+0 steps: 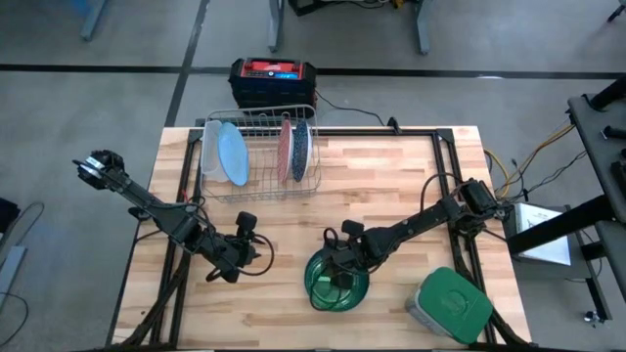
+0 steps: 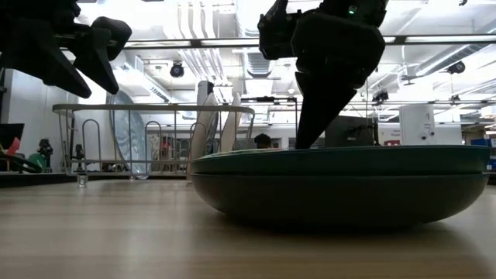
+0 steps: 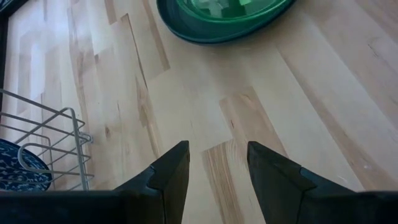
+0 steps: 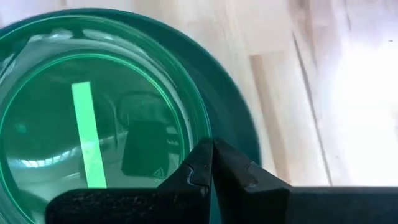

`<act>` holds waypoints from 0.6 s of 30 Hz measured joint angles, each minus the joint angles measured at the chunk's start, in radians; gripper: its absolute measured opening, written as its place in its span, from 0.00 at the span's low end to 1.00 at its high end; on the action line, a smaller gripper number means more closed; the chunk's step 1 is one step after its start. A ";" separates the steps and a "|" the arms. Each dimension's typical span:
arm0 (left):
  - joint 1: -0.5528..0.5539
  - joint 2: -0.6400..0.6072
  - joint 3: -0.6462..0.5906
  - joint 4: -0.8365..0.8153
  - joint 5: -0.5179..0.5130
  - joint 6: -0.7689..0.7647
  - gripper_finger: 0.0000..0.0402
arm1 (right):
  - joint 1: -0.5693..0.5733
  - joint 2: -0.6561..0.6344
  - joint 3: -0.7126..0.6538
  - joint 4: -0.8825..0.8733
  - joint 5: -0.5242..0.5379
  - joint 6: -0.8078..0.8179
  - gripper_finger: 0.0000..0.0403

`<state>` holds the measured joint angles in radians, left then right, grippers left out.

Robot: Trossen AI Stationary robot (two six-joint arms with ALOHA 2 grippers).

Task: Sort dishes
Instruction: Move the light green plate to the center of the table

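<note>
A clear green dish [image 1: 337,279] lies nested in a dark teal dish [image 4: 233,99] near the table's front middle; the stack's underside rests on the wood [image 2: 341,194]. My right gripper [image 4: 212,157] comes down on it from the right and is shut at the green dish's rim. Left of the stack, my left gripper [image 3: 217,168] hangs open over bare wood [image 1: 240,256], holding nothing. A white dish [image 1: 210,147], a light blue one [image 1: 233,154], a reddish one [image 1: 286,149] and a dark patterned one [image 1: 301,147] stand on edge in the wire rack [image 1: 259,186]. My right gripper pinches the green dish's rim [image 4: 205,134] between its two fingers, on the side of the dish toward the table's far edge. The fingers point steeply down from above, one inside the dish and one outside. In the low view the stack still sits on the table.
A square grey container with a green lid [image 1: 450,305] stands at the front right corner, close to the stack. A black and red box [image 1: 272,80] sits on the floor beyond the far edge. Bare wood lies between the rack and the stack.
</note>
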<state>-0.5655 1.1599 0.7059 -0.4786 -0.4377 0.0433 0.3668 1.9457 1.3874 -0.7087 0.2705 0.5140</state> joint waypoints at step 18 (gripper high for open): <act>0.000 0.000 0.000 0.000 0.001 0.000 0.38 | -0.052 -0.020 0.214 -0.659 0.173 0.314 0.00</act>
<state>-0.5655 1.1599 0.7059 -0.4789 -0.4370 0.0433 0.3144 1.9257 1.6012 -1.3681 0.4437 0.8282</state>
